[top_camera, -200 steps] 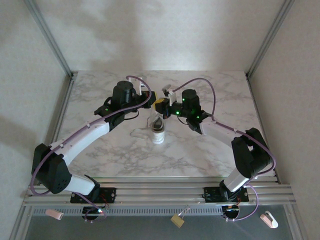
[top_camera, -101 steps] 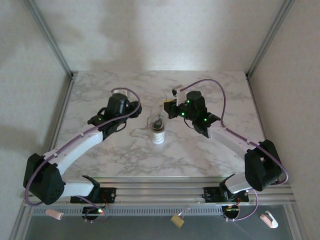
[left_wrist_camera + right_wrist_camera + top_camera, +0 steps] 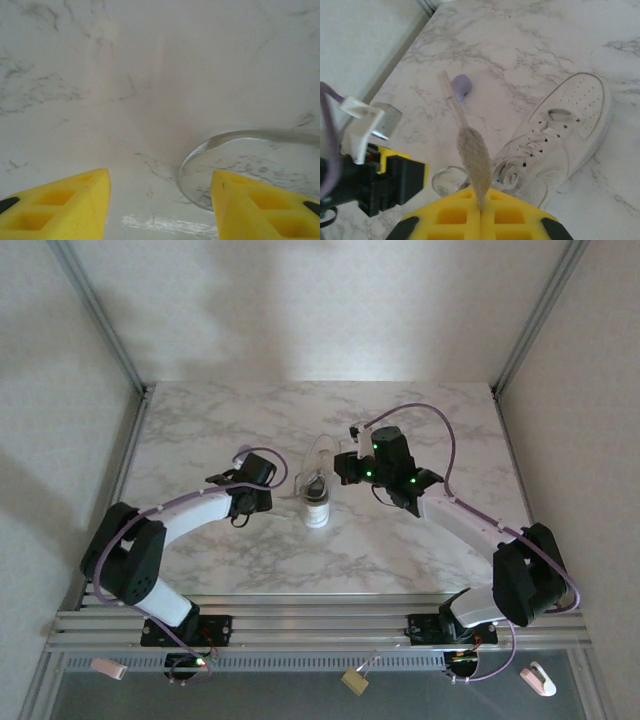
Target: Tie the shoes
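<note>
Our right fingers (image 3: pixel 451 220) clamp a lace (image 3: pixel 472 155) while our left fingers (image 3: pixel 60 200) gape empty; a hard tug could topple the shoe (image 3: pixel 570 125).

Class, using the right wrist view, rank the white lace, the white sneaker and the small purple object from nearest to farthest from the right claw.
1. The white lace: pinched in the right claw, rising from between its fingertips.
2. The white sneaker: just beyond the claw, on the right of the picture.
3. The purple object: farthest, just right of the lace's upper end.
</note>
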Motion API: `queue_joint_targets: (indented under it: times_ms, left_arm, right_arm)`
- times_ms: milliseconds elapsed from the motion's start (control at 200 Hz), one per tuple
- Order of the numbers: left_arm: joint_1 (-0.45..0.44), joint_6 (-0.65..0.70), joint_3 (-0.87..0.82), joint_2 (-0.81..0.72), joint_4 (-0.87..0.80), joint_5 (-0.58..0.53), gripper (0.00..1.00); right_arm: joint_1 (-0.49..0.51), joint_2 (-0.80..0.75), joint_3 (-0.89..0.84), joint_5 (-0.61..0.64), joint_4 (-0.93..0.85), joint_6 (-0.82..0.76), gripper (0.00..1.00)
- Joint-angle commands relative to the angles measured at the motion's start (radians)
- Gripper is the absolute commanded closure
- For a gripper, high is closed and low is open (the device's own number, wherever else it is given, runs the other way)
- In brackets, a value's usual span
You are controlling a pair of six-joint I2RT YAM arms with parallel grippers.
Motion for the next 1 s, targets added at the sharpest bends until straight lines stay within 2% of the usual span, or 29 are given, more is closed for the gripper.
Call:
queue_joint_targets:
  times_ms: [0,405,681,826,991]
  left_arm:
    - [0.012,0.017,0.041,0.05,-0.031,-0.03,0.45]
    - [0.012,0.052,0.119,0.196,-0.005,-0.006,0.5]
    - [-0.002,0.063,0.141,0.255,-0.033,-0.058,0.56]
    - [-0.009,0.059,0.123,0.265,-0.023,-0.05,0.68]
    - [-0.01,0.038,0.07,0.207,0.024,0.015,0.83]
  right_arm:
    - [0.009,-0.033,0.012,-0.002,-0.029,0.003,1.0]
    - [0.008,-0.029,-0.005,0.001,-0.037,0.016,1.0]
    - [0.008,-0.016,0.012,0.012,-0.066,0.016,1.0]
    - [0.008,-0.021,0.022,0.012,-0.076,0.017,1.0]
    - [0.008,-0.036,0.029,0.027,-0.094,0.011,1.0]
